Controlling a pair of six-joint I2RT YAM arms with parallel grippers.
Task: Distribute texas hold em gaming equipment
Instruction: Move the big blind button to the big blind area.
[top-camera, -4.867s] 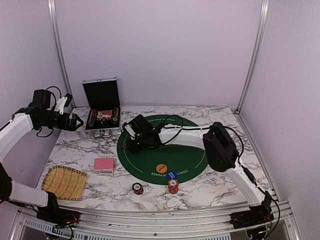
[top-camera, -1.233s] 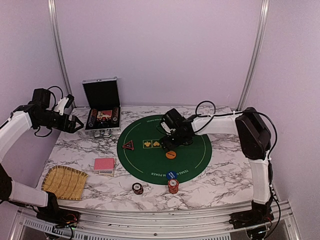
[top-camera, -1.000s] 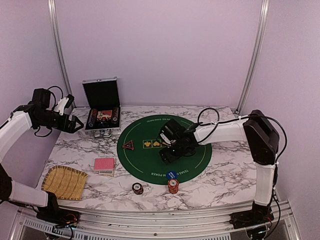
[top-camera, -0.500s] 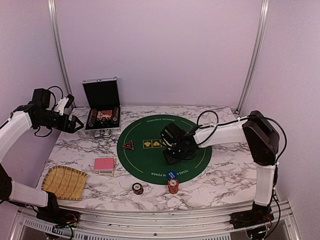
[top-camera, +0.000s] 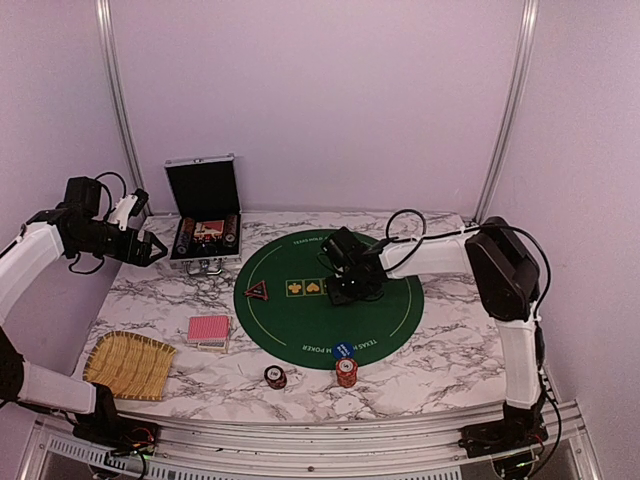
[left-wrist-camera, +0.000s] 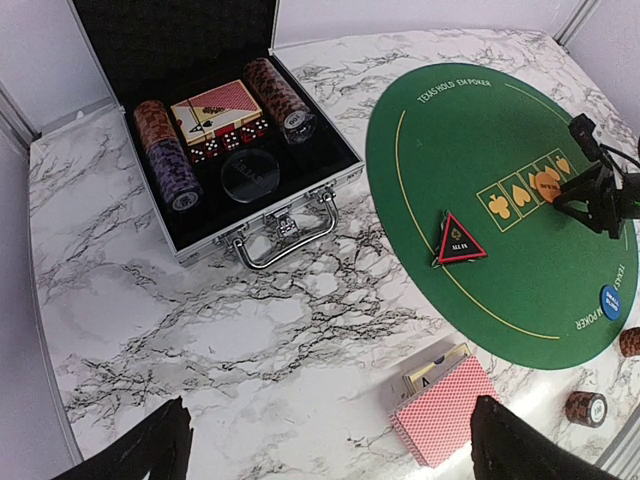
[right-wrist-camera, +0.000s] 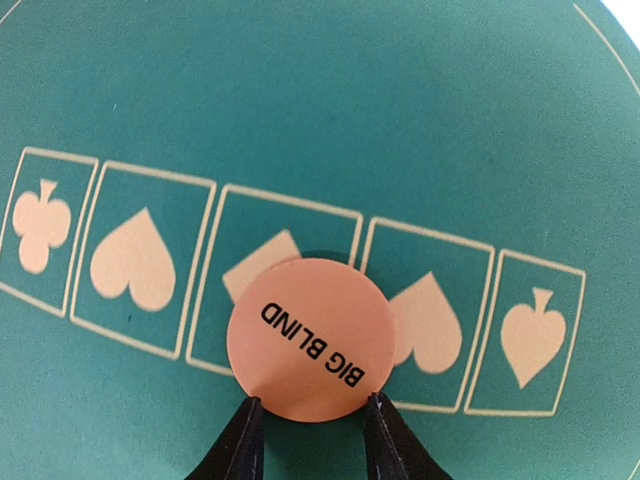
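Closing on the orange BIG BLIND disc (right-wrist-camera: 310, 340), the right fingers (right-wrist-camera: 243, 445) clamped its edge and carried it up the green mat (right-wrist-camera: 300, 100) to the suit boxes (right-wrist-camera: 135, 255), awaiting placement; left fingers (left-wrist-camera: 150, 455) stood apart.

You can read "BIG BLIND" in black on the orange disc (right-wrist-camera: 310, 340), in front of a row of printed suit boxes: club, heart, diamond, one part-hidden, spade. The green mat (left-wrist-camera: 480, 140) carries "TEXAS HOLD 'EM POKER" at its 12 o'clock rim and again at 6 o'clock. The red triangle marker (left-wrist-camera: 459, 240) at its 9 o'clock side says "ALL IN".
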